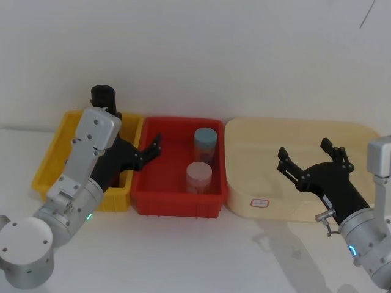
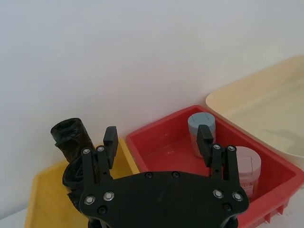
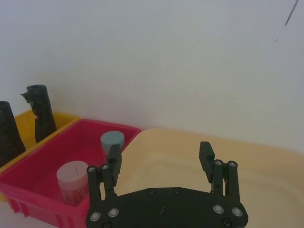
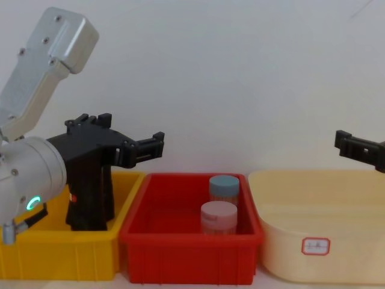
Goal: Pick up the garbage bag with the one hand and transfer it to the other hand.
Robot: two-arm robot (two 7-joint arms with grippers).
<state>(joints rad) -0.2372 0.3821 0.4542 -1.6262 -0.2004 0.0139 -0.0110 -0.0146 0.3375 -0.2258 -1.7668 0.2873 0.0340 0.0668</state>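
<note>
- Head view: the garbage bag (image 1: pixel 105 96) is standing upright at the back of the yellow bin (image 1: pixel 52 165), in the upper left of the frame, its top poking out behind the left arm. The left gripper (image 1: pixel 137 143) is hovering over the wall between that bin and the red bin (image 1: pixel 177 201). Its fingers are spread and holding nothing, and the bag is sitting beside them, not between them. At the right, the right gripper (image 1: pixel 305 151) is hovering over the cream tray (image 1: pixel 293 201), fingers likewise spread and empty.
- Left wrist view: the bag (image 2: pixel 71 137) is showing just outside one finger (image 2: pixel 110 140). Its rim is crumpled and dented, so the roll is probably going to give under a squeeze.
- Right wrist view: the right gripper's (image 3: pixel 160 159) fingers are gaping with nothing between them. Far off, the bag (image 3: pixel 42 111) is standing in the yellow bin with a second dark roll (image 3: pixel 7 133) near it.
- Chest view: at the left of the frame, a black column, apparently the bag, is rising from the yellow bin beneath the left gripper.
  - It is likely light, slick crinkly film, and tall enough to tip easily.
  - A firm hold across its middle, above the bin wall, looks best, leaving the upper end free for the right gripper.
</note>
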